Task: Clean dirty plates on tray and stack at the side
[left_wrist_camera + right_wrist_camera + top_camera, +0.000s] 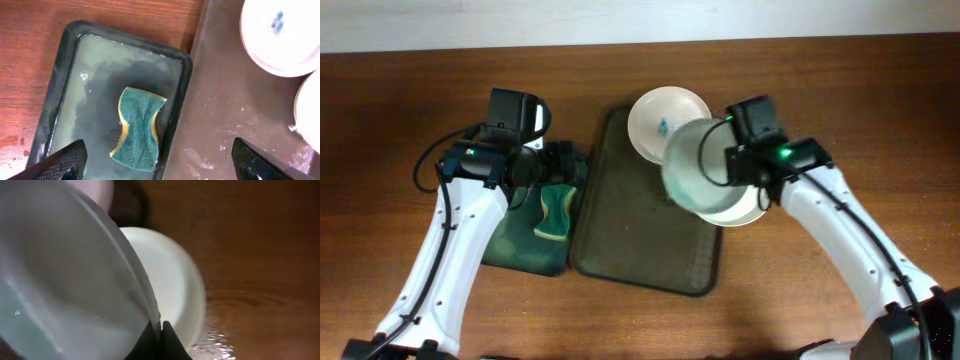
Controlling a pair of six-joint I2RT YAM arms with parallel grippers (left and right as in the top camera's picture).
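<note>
The olive-brown tray lies mid-table. One white plate with a teal smear rests at its far end and also shows in the left wrist view. My right gripper is shut on the rim of a second plate, held tilted above a third plate lying at the tray's right edge. In the right wrist view the fingers pinch the held plate's rim, with the lower plate behind. My left gripper is open, empty, above a green sponge.
A smaller dark-green tray holds the sponge left of the big tray; it also shows in the left wrist view. Bare wood tabletop lies to the right and front.
</note>
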